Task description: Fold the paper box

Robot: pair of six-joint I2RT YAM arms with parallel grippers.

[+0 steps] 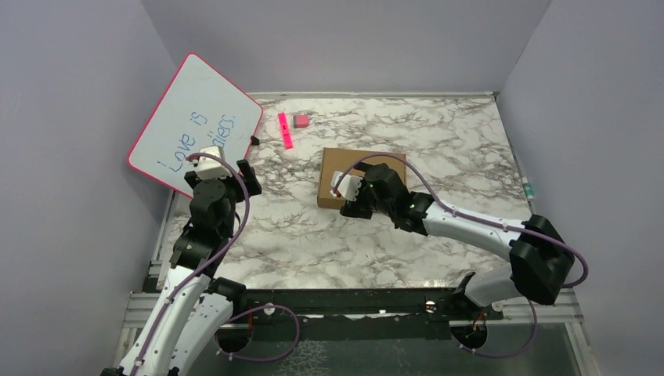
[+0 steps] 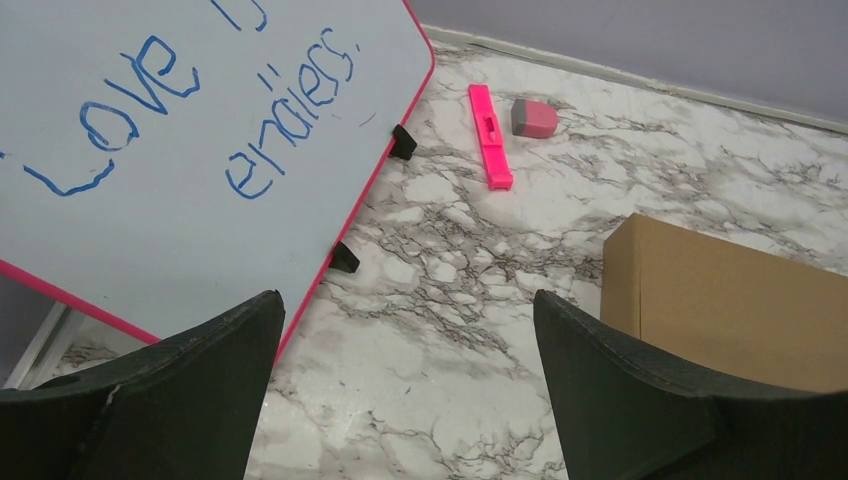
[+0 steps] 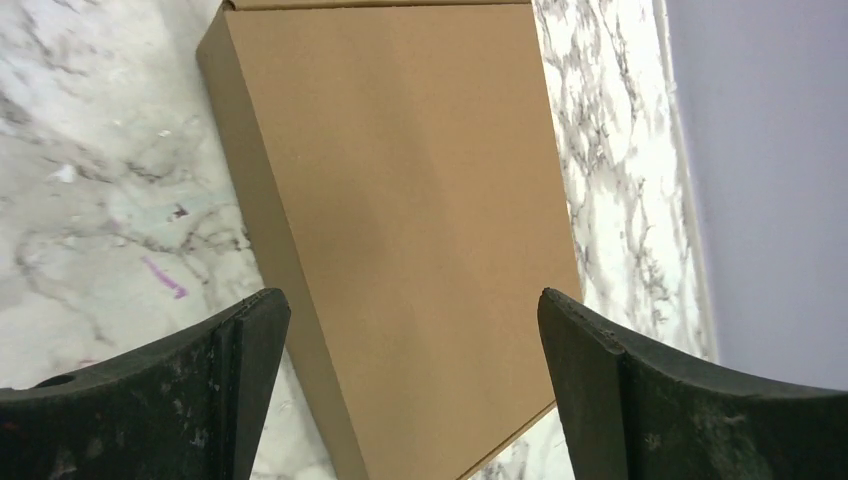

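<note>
Fingers (image 3: pixel 150 400) of the right gripper (image 3: pixel 410 300) fill the bottom of the right wrist view. They stand spread wide with nothing between them, so we record this gripper as open and holding nothing. Directly under the gap lies the box (image 3: pixel 400 200): plain brown cardboard, closed into a shallow rectangle, flat on the marble table (image 3: pixel 90 180). We see no finger touching the cardboard.

From above, the box sits about mid-table. The right arm reaches across to it, and the wrist covers the near right part of the lid.

We find the left gripper (image 2: pixel 405 300) likewise wide open and empty, well apart from the box, which shows at the right edge of the left wrist view. This gripper faces a whiteboard (image 2: pixel 180 150) tilted up at the left wall. A pink marker (image 2: pixel 490 140) and an eraser (image 2: pixel 533 118) lie just beside each other near the back wall, apart from the box.
</note>
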